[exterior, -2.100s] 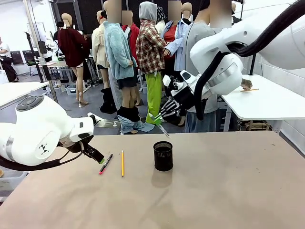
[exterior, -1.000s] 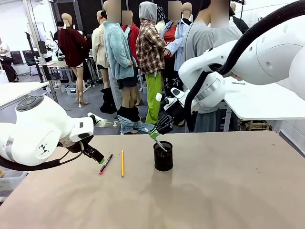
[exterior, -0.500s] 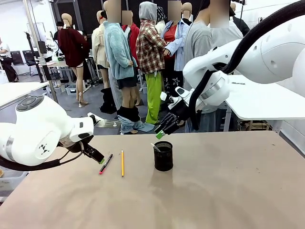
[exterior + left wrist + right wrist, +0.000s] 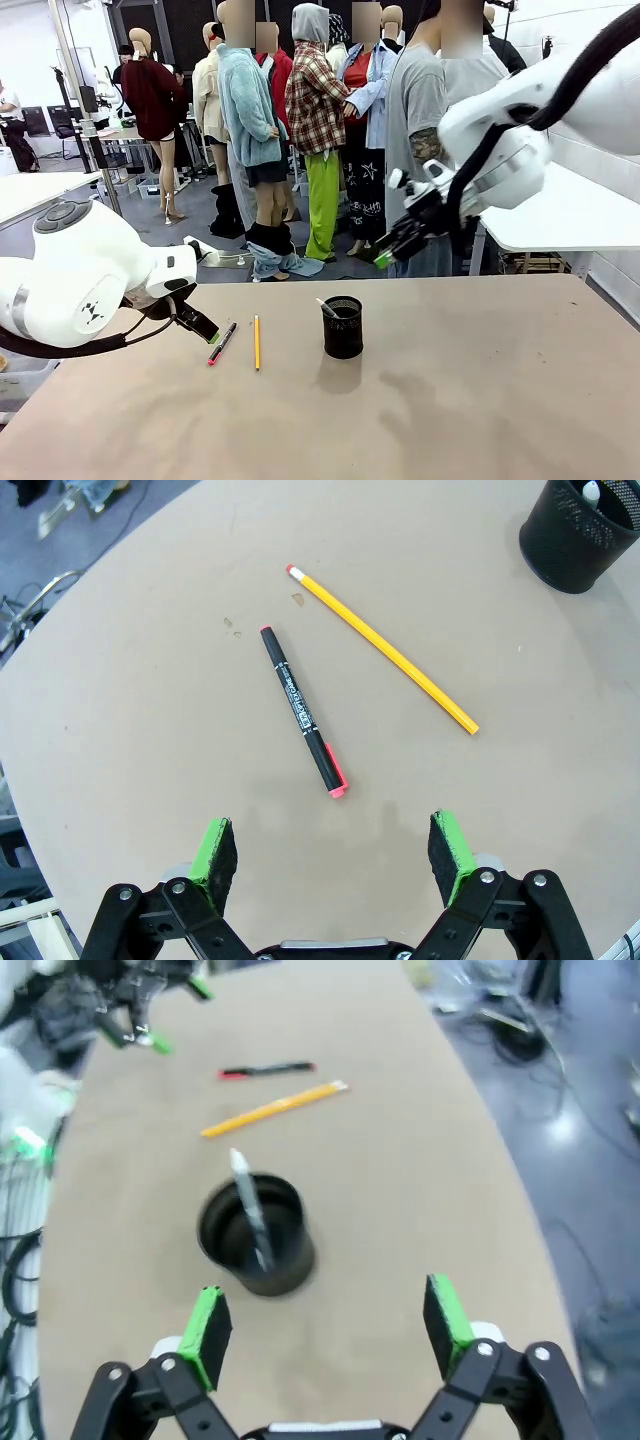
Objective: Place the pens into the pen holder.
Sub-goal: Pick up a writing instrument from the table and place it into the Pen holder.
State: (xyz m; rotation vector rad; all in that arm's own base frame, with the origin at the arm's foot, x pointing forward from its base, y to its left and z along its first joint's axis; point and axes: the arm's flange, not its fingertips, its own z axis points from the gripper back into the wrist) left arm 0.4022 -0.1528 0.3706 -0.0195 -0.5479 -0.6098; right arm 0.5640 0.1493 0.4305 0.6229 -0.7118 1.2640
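Jaws of the right gripper [image 4: 383, 260] are seen spread and empty above the desk [image 4: 480, 380] from the front, the white-grey pen [image 4: 327, 307] leaning in the pen holder [image 4: 343, 334]. From the left wrist, the left gripper [image 4: 333, 842] is shown with jaws spread and empty near the black pen [image 4: 300, 712], its white print unreadable, and the yellow pencil [image 4: 380, 650]. From the right wrist, the holder is seen beyond the spread jaws.

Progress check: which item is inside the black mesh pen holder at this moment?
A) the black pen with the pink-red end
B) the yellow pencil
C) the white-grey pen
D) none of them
C: the white-grey pen leans inside the pen holder, while the yellow pencil and the black pen lie flat on the table, outside it.
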